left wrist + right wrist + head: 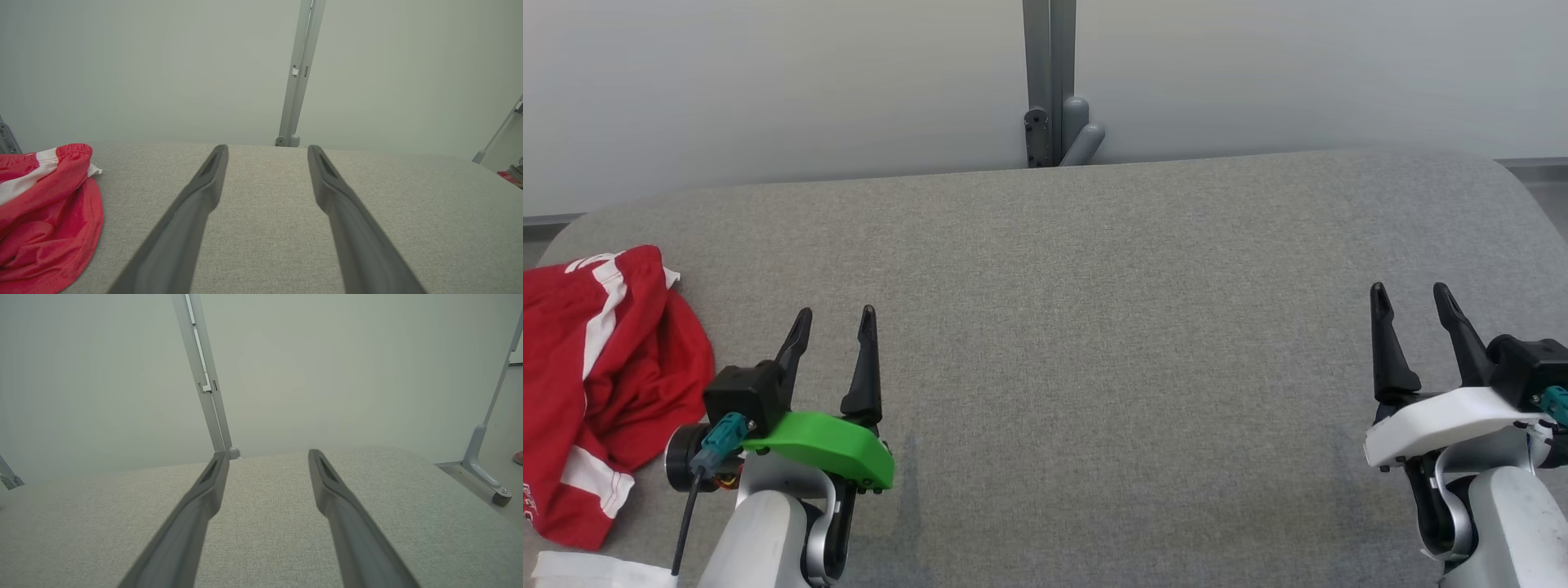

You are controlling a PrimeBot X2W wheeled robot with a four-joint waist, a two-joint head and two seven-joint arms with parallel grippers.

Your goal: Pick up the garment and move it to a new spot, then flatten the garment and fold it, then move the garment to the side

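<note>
A crumpled red garment with white stripes lies at the left edge of the grey fabric worktop, just beside the left tool. That tool's fingers are spread apart and grasp nothing. The right tool, well apart on the other side, is likewise released, over bare fabric.

Table covering: grey woven cloth, matt, coarse-grained, beneath both sets of jaws. Garment, outboard of the left gripper: red fine-mesh cloth, white bands, faint sheen. Fingers: dark plastic, matt, smooth. Post, beyond the fingertips: grey metal, smooth, satin.
</note>
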